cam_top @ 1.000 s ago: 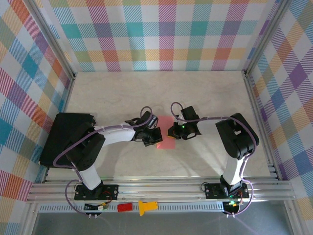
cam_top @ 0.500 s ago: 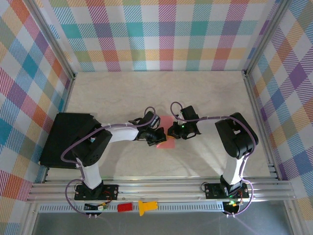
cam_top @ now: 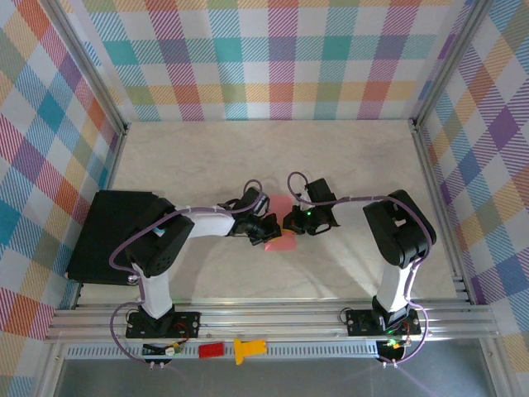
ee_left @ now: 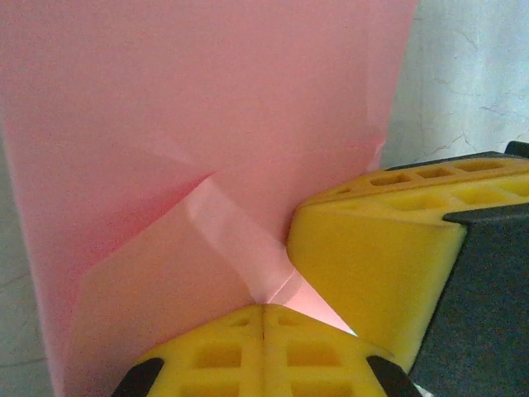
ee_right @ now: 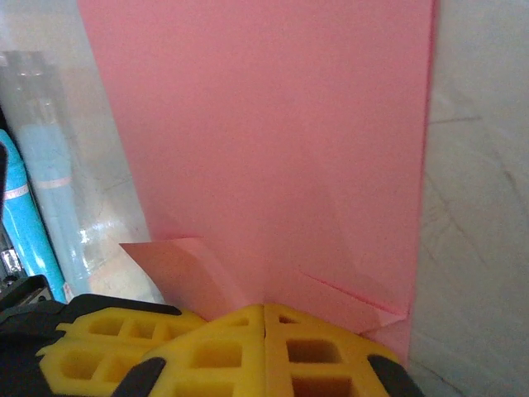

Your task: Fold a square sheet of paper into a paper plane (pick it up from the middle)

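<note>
left gripper, bottom middle of its wrist view: jaws closed, and a raised ridge of the pink sheet of paper runs straight into the seam between the pads, so it looks nipped there. the right gripper is closed as well, tips down on the sheet with small flaps lifted either side. whether paper sits between its pads i cannot tell. the two sets of tips are crowded close together.

from above, the sheet lies at the middle of the frame on the table, between and partly under both wrists, mostly flat and not yet a plane.

the step looks like folding a flap of the sheet over and down with the left gripper while the right holds the sheet. it would go best with the right tips staying down while the left lays the flap flat. pulling apart could tear thin paper, and the left drifting sideways would skew the crease.

the crowded tips and the cables looping over the wrists seem the main hindrance. the black box at mid left, and the red block and yellow piece on the bottom rail, lie well apart. plaid walls stand beyond.
</note>
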